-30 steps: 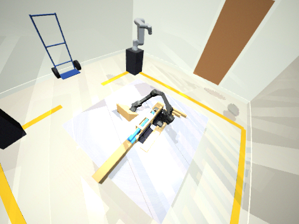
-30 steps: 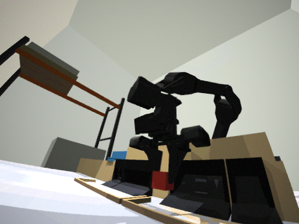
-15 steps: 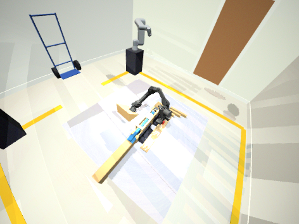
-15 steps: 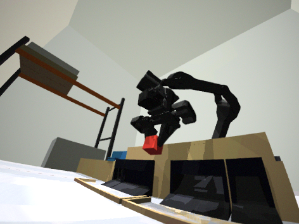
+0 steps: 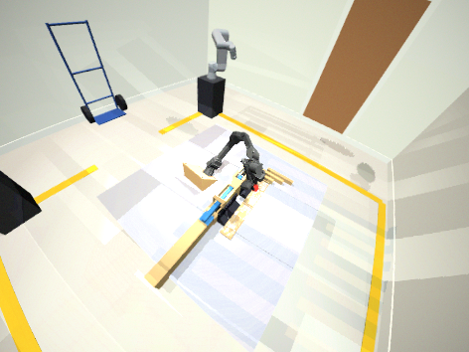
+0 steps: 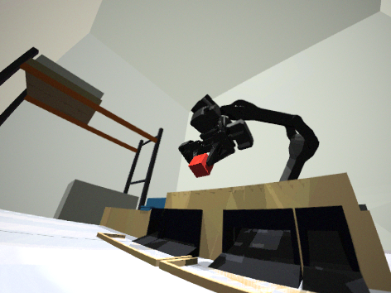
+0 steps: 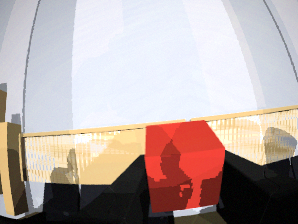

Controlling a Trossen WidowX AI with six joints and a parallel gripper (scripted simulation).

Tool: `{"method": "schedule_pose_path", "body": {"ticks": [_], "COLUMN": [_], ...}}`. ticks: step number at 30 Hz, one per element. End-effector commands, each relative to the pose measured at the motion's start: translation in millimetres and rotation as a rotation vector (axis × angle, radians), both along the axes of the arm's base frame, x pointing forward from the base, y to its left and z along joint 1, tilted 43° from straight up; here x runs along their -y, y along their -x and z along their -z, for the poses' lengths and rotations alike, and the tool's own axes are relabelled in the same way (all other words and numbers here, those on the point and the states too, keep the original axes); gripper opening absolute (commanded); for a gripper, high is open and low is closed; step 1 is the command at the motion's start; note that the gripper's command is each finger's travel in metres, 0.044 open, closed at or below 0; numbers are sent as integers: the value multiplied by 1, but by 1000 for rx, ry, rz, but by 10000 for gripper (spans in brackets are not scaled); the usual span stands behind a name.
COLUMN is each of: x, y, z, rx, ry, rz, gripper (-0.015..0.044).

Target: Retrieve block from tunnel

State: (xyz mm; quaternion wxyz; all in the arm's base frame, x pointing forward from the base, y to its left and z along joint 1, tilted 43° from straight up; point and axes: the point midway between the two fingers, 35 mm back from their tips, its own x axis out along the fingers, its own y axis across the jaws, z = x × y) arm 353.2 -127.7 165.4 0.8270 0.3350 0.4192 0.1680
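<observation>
The red block (image 5: 255,188) (image 6: 200,165) (image 7: 185,165) is out of the tunnel, in the air above its front side. My gripper (image 6: 199,159) is shut on it, with a dark finger on each side. The wooden tunnel (image 6: 257,199) stands below and behind the block, with dark openings and dark ramps (image 6: 257,258) along its front. Blue parts (image 5: 208,215) show along its top and end in the top view. A long tan beam (image 5: 179,256) reaches out from that end. The cage itself cannot be made out.
A shallow tray with a low tan rim (image 6: 124,248) (image 7: 100,130) runs along the tunnel's front. Loose rods (image 5: 280,177) lie beyond the tunnel's far end. A tan panel (image 5: 195,176) stands behind the tunnel. A hand truck (image 5: 86,72) and a shelf (image 6: 87,117) are in the background.
</observation>
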Motion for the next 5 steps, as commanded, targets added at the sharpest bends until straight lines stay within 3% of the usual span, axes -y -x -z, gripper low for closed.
{"method": "schedule_pose_path", "body": {"ticks": [1,5], "x": [0,0], "y": [2,2], "z": [-5,-5], "rx": [20,20], "ry": [7,7], "rz": [-2,-2], "gripper": [0,0]}}
